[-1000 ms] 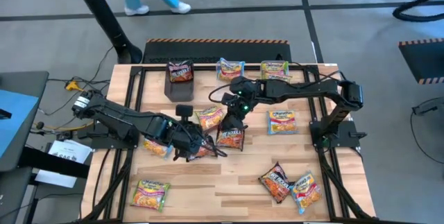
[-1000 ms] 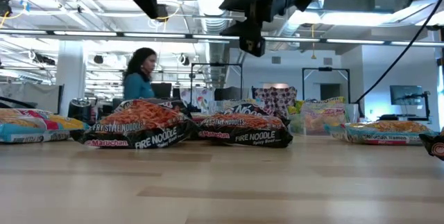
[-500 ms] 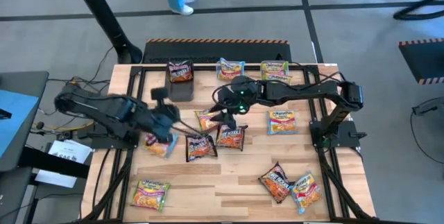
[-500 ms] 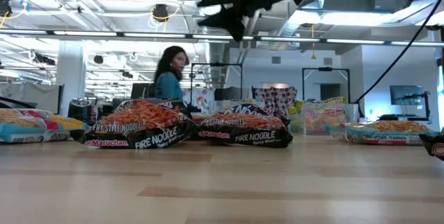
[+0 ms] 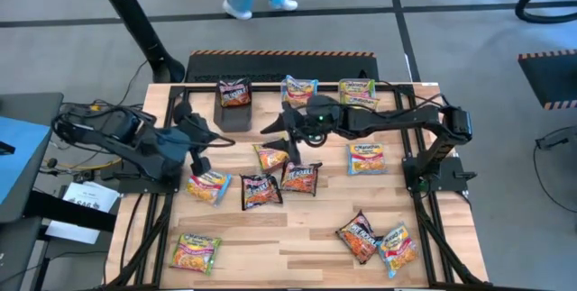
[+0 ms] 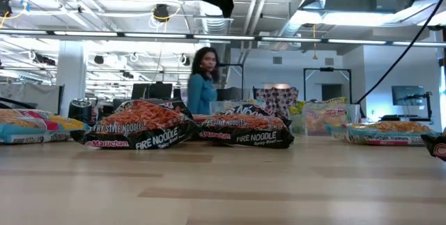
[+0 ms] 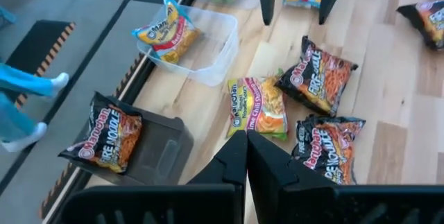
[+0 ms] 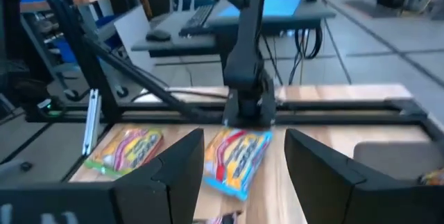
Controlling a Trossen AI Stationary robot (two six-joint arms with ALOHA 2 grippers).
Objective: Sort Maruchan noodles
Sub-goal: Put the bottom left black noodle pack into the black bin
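Maruchan packets lie scattered over the table (image 5: 297,237), partly sorted. Three containers stand along the far edge, each holding a packet of one kind: a maroon packet (image 5: 234,92) on the black box (image 5: 233,115), a blue-edged packet (image 5: 298,87) in a clear tub (image 7: 208,47), and a green-edged packet (image 5: 358,91) further right. This layout suggests one container per colour, so the loose packets are judged to be awaiting transfer.

At mid-table a yellow-green packet (image 5: 270,156) lies flat beside two maroon packets (image 5: 300,177) and (image 5: 261,192); all three lie close together. Another packet (image 5: 208,186) lies to their left, a light one (image 5: 367,158) to their right. Near the front edge are a green packet (image 5: 196,251), a maroon one (image 5: 357,235) and a blue-edged one (image 5: 398,245).

The right gripper (image 5: 281,129) hangs above the table just beyond the central cluster, fingers (image 8: 177,165) partly open, holding nothing and touching nothing. It seems poised to descend on a packet; which one cannot be told.

The left gripper (image 5: 193,138) is raised near the black box, on the table's left side, its fingers (image 7: 232,161) pressed together with nothing between them; in its wrist view they point toward the yellow-green packet.

A person (image 6: 202,86) is visible in the room beyond the table.
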